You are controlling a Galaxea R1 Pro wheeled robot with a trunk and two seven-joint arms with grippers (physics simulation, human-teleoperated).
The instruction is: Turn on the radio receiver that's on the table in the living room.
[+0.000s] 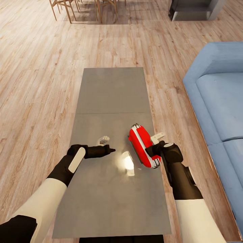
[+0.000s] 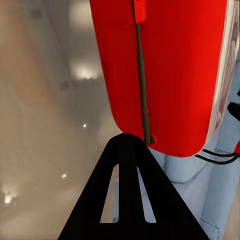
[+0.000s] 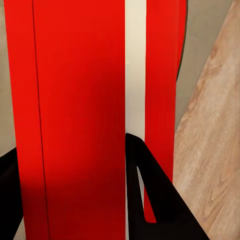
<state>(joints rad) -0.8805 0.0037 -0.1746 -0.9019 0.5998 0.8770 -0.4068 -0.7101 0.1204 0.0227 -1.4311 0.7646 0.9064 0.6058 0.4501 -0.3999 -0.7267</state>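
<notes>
The red radio receiver is over the near right part of the long grey table, lying at a slant. My right gripper is shut on it from the right side. In the right wrist view the radio receiver and its white band sit between the black fingers. My left gripper is shut and points at the radio from the left, a short gap away. In the left wrist view its tip is right by the lower end of the thin wire handle on the red shell.
A light blue sofa runs along the table's right side across a strip of wood floor. Wooden chair legs and a grey unit stand far back. A bright glare spot lies on the tabletop beside the radio.
</notes>
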